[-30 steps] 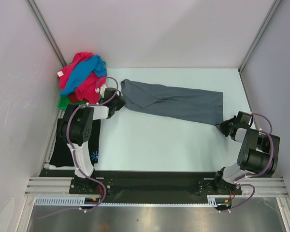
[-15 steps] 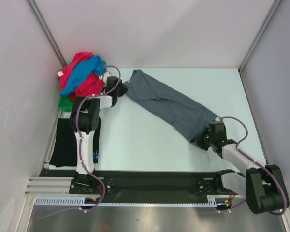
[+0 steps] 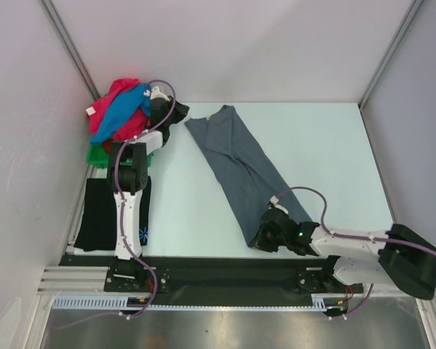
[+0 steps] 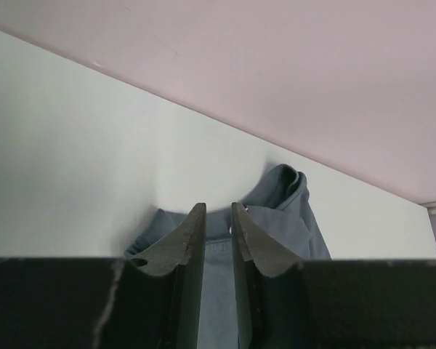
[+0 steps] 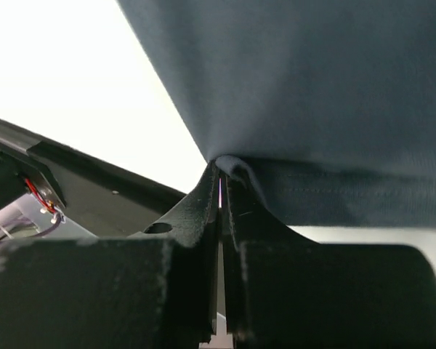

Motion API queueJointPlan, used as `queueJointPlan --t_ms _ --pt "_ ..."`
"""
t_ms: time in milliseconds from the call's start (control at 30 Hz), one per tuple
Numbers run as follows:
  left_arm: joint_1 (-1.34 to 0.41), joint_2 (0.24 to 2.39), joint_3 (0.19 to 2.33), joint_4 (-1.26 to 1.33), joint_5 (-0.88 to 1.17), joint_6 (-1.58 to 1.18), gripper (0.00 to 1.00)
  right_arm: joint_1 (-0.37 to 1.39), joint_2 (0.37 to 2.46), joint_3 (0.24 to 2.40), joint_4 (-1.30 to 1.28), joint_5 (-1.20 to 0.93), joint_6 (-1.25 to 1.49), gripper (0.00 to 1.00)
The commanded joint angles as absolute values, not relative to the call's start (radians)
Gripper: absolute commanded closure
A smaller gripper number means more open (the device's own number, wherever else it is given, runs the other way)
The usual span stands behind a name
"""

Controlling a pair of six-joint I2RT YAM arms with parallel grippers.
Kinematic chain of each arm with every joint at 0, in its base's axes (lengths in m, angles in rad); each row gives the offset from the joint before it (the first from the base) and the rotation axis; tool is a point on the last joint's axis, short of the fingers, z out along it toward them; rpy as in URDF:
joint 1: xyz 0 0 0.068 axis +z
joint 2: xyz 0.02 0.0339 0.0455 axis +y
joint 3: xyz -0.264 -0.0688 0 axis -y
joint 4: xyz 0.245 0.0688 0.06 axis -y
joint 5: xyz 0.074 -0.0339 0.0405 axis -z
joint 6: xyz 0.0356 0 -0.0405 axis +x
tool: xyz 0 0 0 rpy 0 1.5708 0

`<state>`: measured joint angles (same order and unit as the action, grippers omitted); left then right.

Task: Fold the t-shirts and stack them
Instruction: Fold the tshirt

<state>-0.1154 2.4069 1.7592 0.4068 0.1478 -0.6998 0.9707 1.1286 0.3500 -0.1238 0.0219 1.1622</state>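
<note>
So the slate-grey cloth t-shirt [image 3: 236, 163] is stretched out in a long diagonal strip on the pale white table [image 3: 312, 138]. It runs from the far left down toward the near edge, a bit right of centre. The right hand [image 3: 265, 236] is clenched tight on the near end of it, down by the black base rail [image 3: 225, 269]. In the right wrist view you can see the fingers pressed together at [image 5: 221, 178], with a little nub of hem pinched in between. The rest of the grey cloth [image 5: 312, 87] spreads away above them.

The left hand [image 3: 180, 114] is up at the far corner of the same shirt. Its wrist camera shows the two fingers only a narrow slot apart [image 4: 218, 211], and the grey fabric lies beyond them, so it isn't grasping that end. A folded-over bit of the shirt [image 4: 283, 211] pokes up just to the right of the fingers.

The other stuff is all on the left side. A heap of bright pink and blue t-shirts [image 3: 120, 109] is piled in the far left corner on top of a green plastic tray [image 3: 96, 154]. The black t-shirt with the small blue-white print [image 3: 94, 218] lies flat near the left arm's base, well apart from the grey one
</note>
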Motion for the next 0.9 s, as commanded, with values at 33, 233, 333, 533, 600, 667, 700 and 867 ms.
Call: queueJointPlan --t_ms 33,233,333,533,600,667,700,867 --pt "-0.109 2.445 1.801 0.494 0.225 -0.705 0.75 1.048 1.282 0.449 -0.014 0.055 1.201 1.0" --pt "-0.124 2.265 1.723 0.336 0.118 -0.583 0.61 1.109 1.422 0.628 0.046 -0.06 1.079 0.73" --pt "-0.15 2.145 1.7 0.214 0.077 -0.516 0.45 1.137 1.454 0.705 0.057 -0.19 0.97 0.41" --pt "-0.167 2.037 1.589 0.072 0.095 -0.544 0.36 1.024 1.385 0.782 -0.139 -0.265 0.819 0.23" --pt "-0.17 2.033 1.54 0.015 0.084 -0.586 0.35 0.84 1.382 0.845 -0.161 -0.325 0.683 0.17" --pt "-0.184 2.029 1.481 0.015 0.069 -0.642 0.35 0.696 1.446 0.993 -0.252 -0.278 0.52 0.14" --pt "-0.19 2.032 1.465 0.017 0.055 -0.652 0.36 0.661 1.469 1.033 -0.261 -0.264 0.464 0.13" --pt "-0.209 2.072 1.422 0.015 0.045 -0.729 0.45 0.396 1.655 1.238 -0.131 -0.291 0.336 0.09"
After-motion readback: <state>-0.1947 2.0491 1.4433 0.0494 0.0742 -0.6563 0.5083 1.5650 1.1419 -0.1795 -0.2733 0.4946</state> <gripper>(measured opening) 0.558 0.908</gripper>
